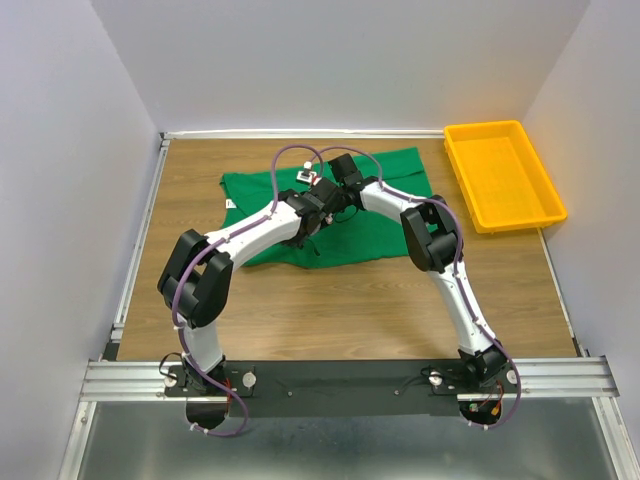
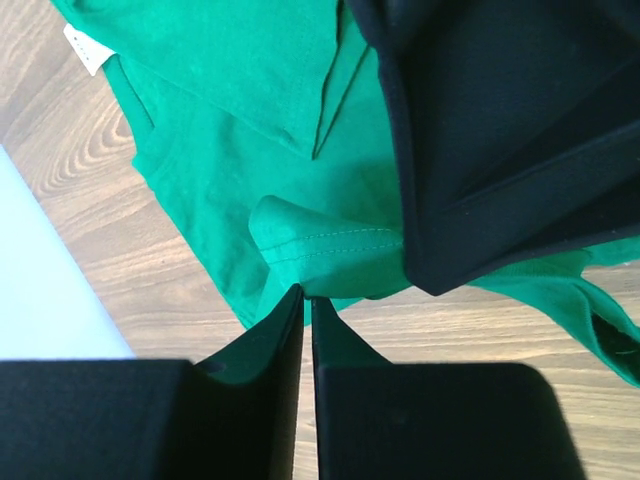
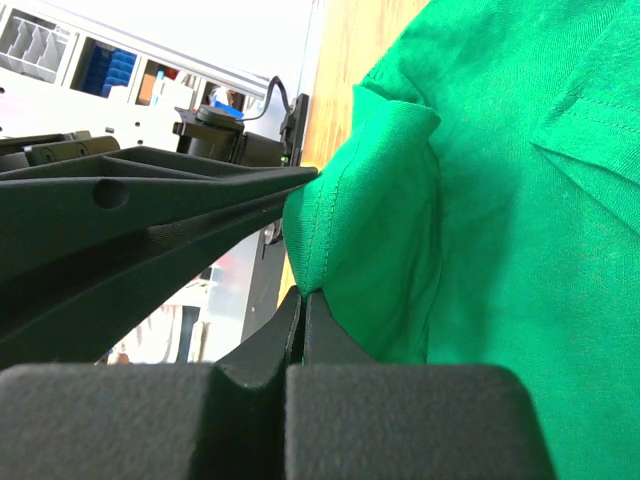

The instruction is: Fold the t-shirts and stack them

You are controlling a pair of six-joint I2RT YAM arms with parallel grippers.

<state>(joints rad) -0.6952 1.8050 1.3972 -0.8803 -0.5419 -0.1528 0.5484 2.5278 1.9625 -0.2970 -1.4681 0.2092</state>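
Observation:
A green t-shirt [image 1: 385, 200] lies partly bunched on the far middle of the wooden table. It also shows in the left wrist view [image 2: 230, 120] and the right wrist view [image 3: 520, 200]. Both grippers meet over the middle of the shirt. My left gripper [image 1: 316, 214] is shut on a raised fold of the hem [image 2: 330, 245], its tips [image 2: 305, 297] pinching the fold's edge. My right gripper [image 1: 336, 198] is shut on the same lifted fold [image 3: 370, 200] at its stitched edge [image 3: 303, 292]. The two grippers are almost touching.
A yellow tray [image 1: 503, 175] stands at the far right of the table. A white label [image 2: 88, 48] marks the shirt's collar at the left. White walls close in the table at the back and sides. Bare wood [image 1: 350, 310] lies between the shirt and the arm bases.

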